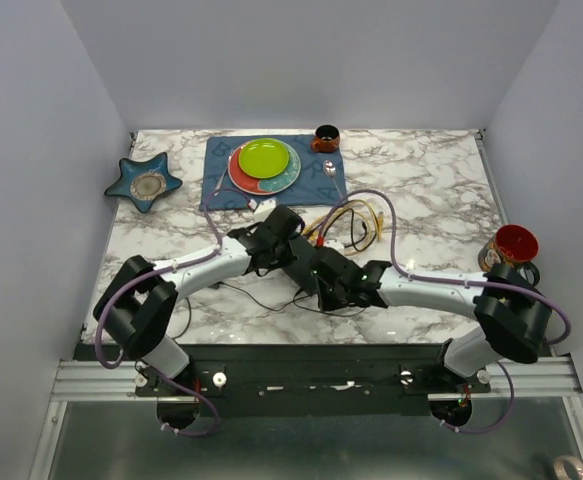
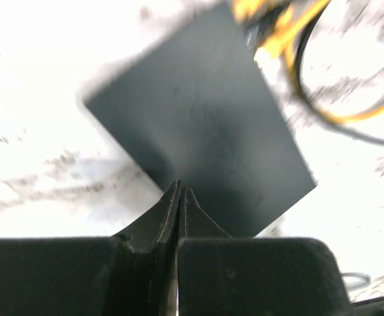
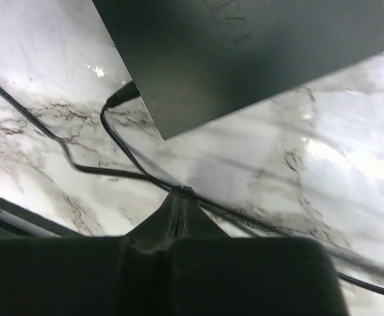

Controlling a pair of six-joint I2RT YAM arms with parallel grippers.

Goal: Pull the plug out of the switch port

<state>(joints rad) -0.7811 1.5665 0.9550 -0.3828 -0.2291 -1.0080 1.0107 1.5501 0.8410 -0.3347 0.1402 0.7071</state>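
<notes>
Marble table [image 1: 441,180], black switch [image 2: 205,131] just beyond closed left pincer [image 2: 180,192] and closed right pincer [image 3: 182,191], both empty

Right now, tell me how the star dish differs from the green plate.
The star dish is blue and five-pointed; the green plate is round. The star dish sits on the bare table; the green plate rides a larger plate on the blue mat. Both sit at the far side.
</notes>
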